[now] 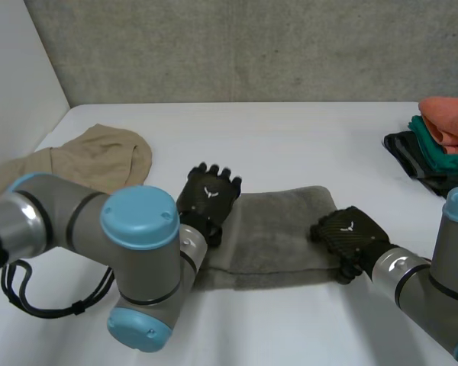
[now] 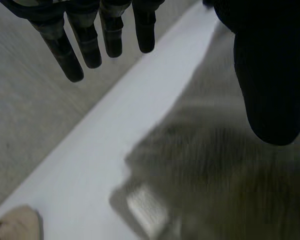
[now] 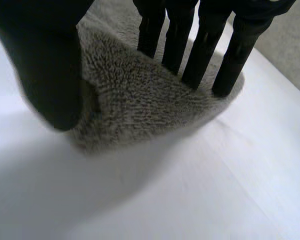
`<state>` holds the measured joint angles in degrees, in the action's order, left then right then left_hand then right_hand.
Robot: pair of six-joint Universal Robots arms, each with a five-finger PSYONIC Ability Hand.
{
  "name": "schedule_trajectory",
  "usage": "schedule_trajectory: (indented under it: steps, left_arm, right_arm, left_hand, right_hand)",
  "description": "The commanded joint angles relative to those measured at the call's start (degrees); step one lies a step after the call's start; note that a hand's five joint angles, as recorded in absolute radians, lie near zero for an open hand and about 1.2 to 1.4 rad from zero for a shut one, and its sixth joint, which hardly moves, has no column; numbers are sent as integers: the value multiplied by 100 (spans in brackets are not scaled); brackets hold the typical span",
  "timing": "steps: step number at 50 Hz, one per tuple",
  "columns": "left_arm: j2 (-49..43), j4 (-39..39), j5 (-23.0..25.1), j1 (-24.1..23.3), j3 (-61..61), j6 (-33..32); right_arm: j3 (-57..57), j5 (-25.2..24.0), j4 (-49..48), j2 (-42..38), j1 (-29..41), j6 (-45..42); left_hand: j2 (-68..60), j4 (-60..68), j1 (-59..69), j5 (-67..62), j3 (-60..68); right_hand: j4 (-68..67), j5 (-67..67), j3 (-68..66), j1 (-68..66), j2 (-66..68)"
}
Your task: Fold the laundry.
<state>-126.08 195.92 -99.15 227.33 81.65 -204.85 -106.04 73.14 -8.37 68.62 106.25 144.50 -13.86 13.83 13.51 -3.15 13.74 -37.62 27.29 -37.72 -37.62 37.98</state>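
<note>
I had the grey terry towel lying crosswise: left hand spread over one end, right hand pressing the other with straight fingers.

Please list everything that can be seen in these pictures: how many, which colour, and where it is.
towel: one, grey, mid-table between the hands
garment: one, beige, crumpled at the table's far left
pile of clothes: one, orange on green on dark, at the table's right edge
table: one, white, under everything
wall: one, grey, behind the table
left hand: one, black, open, at the towel's left end
right hand: one, black, open, straight fingers on the towel's right end
</note>
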Motion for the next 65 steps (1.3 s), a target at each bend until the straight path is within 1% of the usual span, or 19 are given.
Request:
schedule_trajectory:
  steps: [1,8,14,18,24,26,27,31,32,35,36,39,40,42,45,49,57,60,65]
  left_arm:
    - [74,-510,-692,-31,359,-90]
    - [1330,-625,-807,-365,1071,243]
    - [2375,-687,-860,-225,1379,473]
    - [2860,-687,-869,135,1686,446]
    - [3238,-643,-816,917,2100,464]
    - [3247,-625,-798,1137,2188,464]
    - [3247,-625,-790,1181,2188,473]
    - [3177,-564,-737,1199,2092,499]
    - [3160,-546,-702,1190,2039,499]
    - [2923,-388,-465,1094,1750,516]
    - [2809,-336,-395,1024,1662,525]
    - [2396,-151,-87,541,1231,604]
    - [2186,-81,18,322,1004,639]
    - [1939,-10,71,154,766,675]
    - [1350,34,115,-101,229,736]
    - [490,-53,98,-286,-596,903]
    - [-277,-782,-25,-295,-923,886]
    - [-321,-1082,-340,-304,-844,886]
    - [-146,-1310,-1341,-330,-511,868]
  right_arm:
    - [110,516,-480,-165,97,-439]
    - [382,1070,-902,81,431,-1107]
    - [1050,1097,-1157,-6,1828,-2135]
    - [1209,659,-1421,-331,2409,-2549]
    - [1112,-351,-1421,-797,2761,-2594]
    - [1095,-476,-1421,-815,2770,-2515]
    - [1086,-494,-1430,-807,2761,-2445]
    - [1182,-73,-1421,-745,2744,-1699]
    - [1182,206,-1387,-649,2700,-1175]
    - [1148,385,-1325,-202,2455,-128]
    - [1078,333,-1281,174,2253,694]
    - [1059,175,-1202,590,1962,1990]
    - [1077,9,-1028,739,1735,2760]
    - [1129,-98,-738,819,1514,3249]
    - [1305,-247,44,863,952,3576]
    - [1630,-204,1020,557,520,3524]
    - [2140,-265,1259,-401,529,3541]
    - [2289,-335,1294,-630,529,3533]
    - [2457,-590,1347,-850,757,3524]
  left_hand:
    - [-964,966,999,-1035,976]
    - [-965,967,999,-1035,976]
    - [-931,933,966,-1002,943]
    - [-881,883,915,-951,892]
    - [-881,883,915,-951,892]
    - [-881,883,915,-951,892]
    - [-864,866,899,-935,875]
    - [-864,866,899,-934,875]
    - [-864,866,899,-934,875]
    - [-880,883,915,-951,892]
    - [-881,883,915,-951,892]
    - [-914,916,949,-985,925]
    - [-931,933,966,-1002,942]
    - [-931,933,966,-1002,942]
    - [-931,933,966,-1002,942]
    - [-931,933,966,-1002,942]
    - [-948,950,983,-1019,959]
    - [-948,950,983,-1019,959]
    - [-915,917,949,-985,926]
  right_hand:
    - [-4231,4263,-4220,-4231,4194]
    - [-4238,4271,-4228,-4238,4202]
    - [-4238,4271,-4228,-4238,4202]
    - [-4238,4271,-4228,-4238,4202]
    - [-4238,4271,-4228,-4238,4202]
    - [-4238,4271,-4228,-4238,4202]
    - [-4238,4271,-4228,-4238,4202]
    - [2351,-2319,2362,2351,-2387]
    - [2762,-2729,2772,2762,-2798]
    - [2762,-2729,2772,2762,-2798]
    - [2762,-2729,2772,2762,-2798]
    - [2762,-2729,2772,2762,-2798]
    - [2762,-2729,2772,2762,-2798]
    - [2762,-2729,2772,2762,-2798]
    - [2762,-2729,2772,2762,-2798]
    - [2762,-2729,2772,2762,-2798]
    - [2762,-2729,2772,2762,-2798]
    - [2762,-2729,2772,2762,-2798]
    - [2762,-2729,2772,2762,-2798]
